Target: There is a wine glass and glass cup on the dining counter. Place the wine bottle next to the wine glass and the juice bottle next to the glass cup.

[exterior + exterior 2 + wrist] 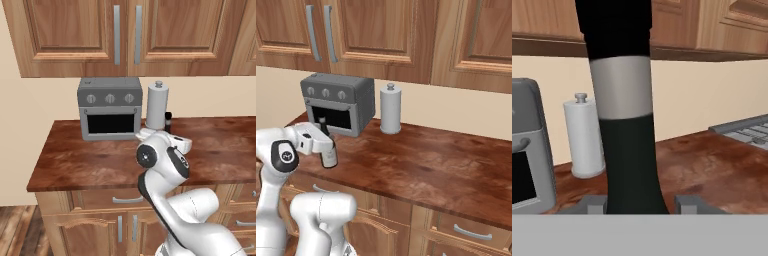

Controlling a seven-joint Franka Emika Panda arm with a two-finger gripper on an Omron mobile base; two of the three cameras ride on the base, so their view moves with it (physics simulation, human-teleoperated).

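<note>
One slim, near-black wine bottle (624,130) with a pale label stands clamped in the gripper (637,204), before one toaster oven (338,102) and one paper-towel roll (390,109).

Slim near-black wine bottle (624,150) with 1 pale grey label band, frame centre. Grey boxy toaster oven (109,107), white paper-towel roll (156,106), reddish-brown wood-grain counter (85,165).

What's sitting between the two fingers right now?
The wine bottle, upright; the hand view shows a finger on each side of its shoulder.
</note>
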